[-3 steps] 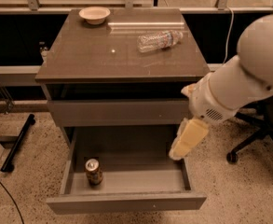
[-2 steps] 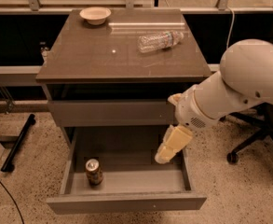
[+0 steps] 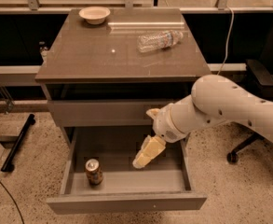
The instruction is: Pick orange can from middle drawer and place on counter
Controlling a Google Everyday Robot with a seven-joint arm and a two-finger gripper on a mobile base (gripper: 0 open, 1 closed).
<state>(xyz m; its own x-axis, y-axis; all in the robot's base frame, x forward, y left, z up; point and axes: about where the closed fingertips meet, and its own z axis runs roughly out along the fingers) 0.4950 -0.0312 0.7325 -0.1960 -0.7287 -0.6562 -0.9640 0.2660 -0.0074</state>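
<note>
The orange can stands upright in the front left of the open middle drawer. My gripper hangs from the white arm over the middle of the drawer, to the right of the can and apart from it, pointing down and to the left. It holds nothing that I can see. The counter is the glossy grey-brown top of the cabinet above the drawer.
A clear plastic bottle lies on its side on the counter at the right. A pale bowl sits at the counter's back left. An office chair base stands on the floor to the right. A black stand leg lies at the left.
My arm and gripper have moved left, from the drawer's right side to over its middle, closer to the can. The can has not moved.
</note>
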